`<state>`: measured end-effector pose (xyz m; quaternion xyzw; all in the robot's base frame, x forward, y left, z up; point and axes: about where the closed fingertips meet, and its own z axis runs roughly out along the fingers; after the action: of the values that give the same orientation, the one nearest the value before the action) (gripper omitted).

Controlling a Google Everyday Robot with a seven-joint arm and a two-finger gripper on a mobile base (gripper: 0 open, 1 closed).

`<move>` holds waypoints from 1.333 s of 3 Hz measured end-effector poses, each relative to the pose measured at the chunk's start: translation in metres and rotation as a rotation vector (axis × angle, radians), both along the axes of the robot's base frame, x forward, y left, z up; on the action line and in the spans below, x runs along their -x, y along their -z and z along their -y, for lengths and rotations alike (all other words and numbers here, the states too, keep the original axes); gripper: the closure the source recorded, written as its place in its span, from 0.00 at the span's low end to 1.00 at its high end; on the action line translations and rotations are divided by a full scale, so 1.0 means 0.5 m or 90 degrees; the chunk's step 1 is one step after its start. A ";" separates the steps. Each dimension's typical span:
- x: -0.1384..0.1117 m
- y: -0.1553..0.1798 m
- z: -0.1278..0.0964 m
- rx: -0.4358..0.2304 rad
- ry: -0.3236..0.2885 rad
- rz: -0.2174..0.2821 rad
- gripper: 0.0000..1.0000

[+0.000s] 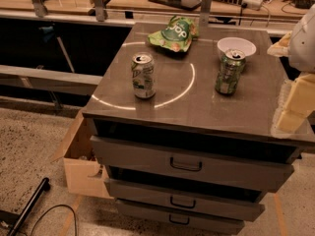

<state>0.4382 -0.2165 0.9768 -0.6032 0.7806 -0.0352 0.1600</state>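
A robot's cream-coloured gripper (290,107) hangs at the right edge of a grey drawer cabinet's top (197,107), near the front corner; its grip is open. Nearest to it, and apart from it, stands a green drinks can (229,72), upright at the right of the top, just in front of a white bowl (236,46). A pale can (142,75) stands well apart to the left, and a crumpled green snack bag (173,33) lies at the far edge.

The risk, by the look of it, is a sideways brush: the green can is tall on a narrow base, thin-walled and slick, and the top is smooth and glossy (a bright arc of light curves across it), so a nudge could tip it or slide it into the bowl. Its tab looks opened, so any liquid inside could spill. The round, hard-looking bowl would skid too, while the soft bag would only crumple.
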 end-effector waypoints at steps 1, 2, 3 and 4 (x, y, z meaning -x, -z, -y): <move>0.000 0.000 0.000 0.000 0.000 0.000 0.00; -0.018 0.011 0.015 -0.044 0.010 0.007 0.00; -0.085 0.053 0.083 -0.178 0.066 0.023 0.00; -0.161 0.099 0.131 -0.332 0.128 0.023 0.00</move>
<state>0.5187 -0.2821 0.9274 -0.4603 0.8163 0.1402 0.3196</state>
